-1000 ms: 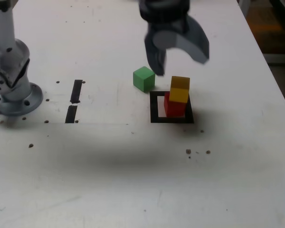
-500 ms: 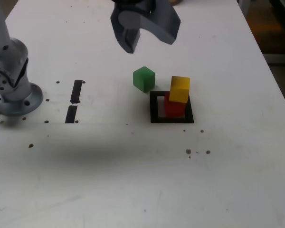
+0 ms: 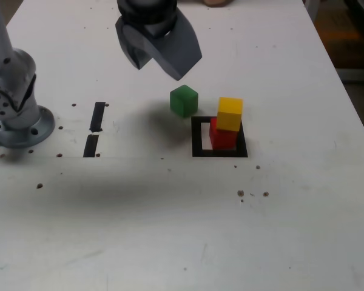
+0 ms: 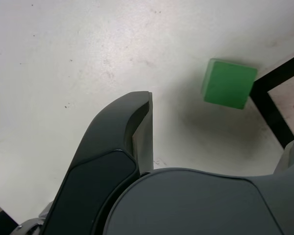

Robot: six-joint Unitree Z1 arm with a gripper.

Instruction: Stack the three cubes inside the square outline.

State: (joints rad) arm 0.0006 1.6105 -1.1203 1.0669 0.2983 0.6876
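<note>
Green cube (image 3: 184,100) bare, no lettering seen — tool (image 3: 159,60) above it, jaws apart, apparently empty.

The gripper (image 3: 153,57) is being carried away from the yellow cube (image 3: 230,114) and the red cube (image 3: 221,136), toward the exterior view's left, so that it is now being held above and to the left of the green cube (image 3: 184,100). Its jaws are being spread wider than before, with nothing between them.
</note>
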